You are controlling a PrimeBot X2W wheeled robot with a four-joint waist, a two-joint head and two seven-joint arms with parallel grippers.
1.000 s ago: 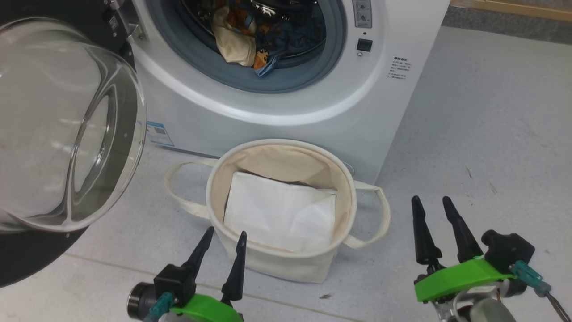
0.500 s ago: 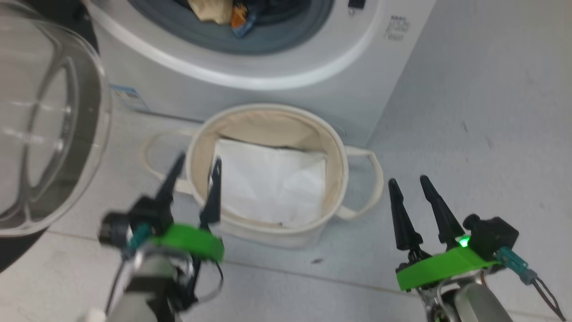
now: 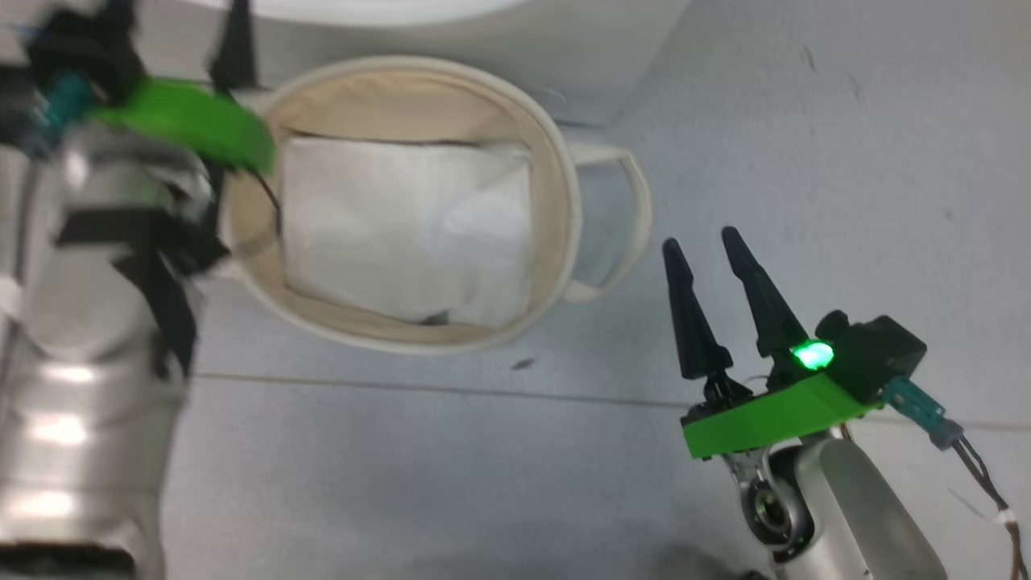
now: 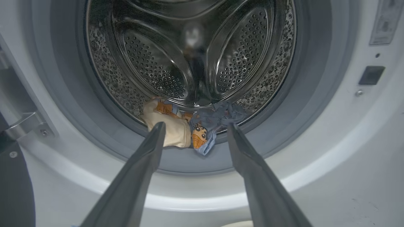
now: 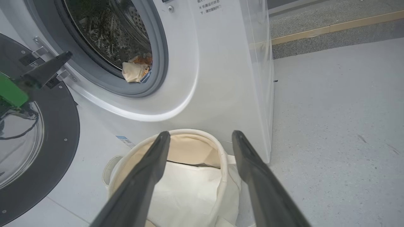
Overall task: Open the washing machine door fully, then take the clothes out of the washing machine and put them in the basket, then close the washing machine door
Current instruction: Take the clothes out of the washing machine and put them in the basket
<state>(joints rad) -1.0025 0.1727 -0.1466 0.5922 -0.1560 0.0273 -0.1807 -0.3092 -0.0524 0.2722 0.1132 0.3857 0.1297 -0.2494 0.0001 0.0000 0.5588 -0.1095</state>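
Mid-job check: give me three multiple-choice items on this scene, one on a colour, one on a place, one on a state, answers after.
1. The sheet in the basket is: A white; B blue; C black.
2. The clothes lie: A in the basket; B at the drum mouth of the washing machine; C on a chair.
3. The washing machine door is: A shut; B swung open; C removed.
Answers: 1 A, plain white in the head view. 2 B, the bear print rests on the drum's lip before the left gripper. 3 B, it stands aside of the mouth.
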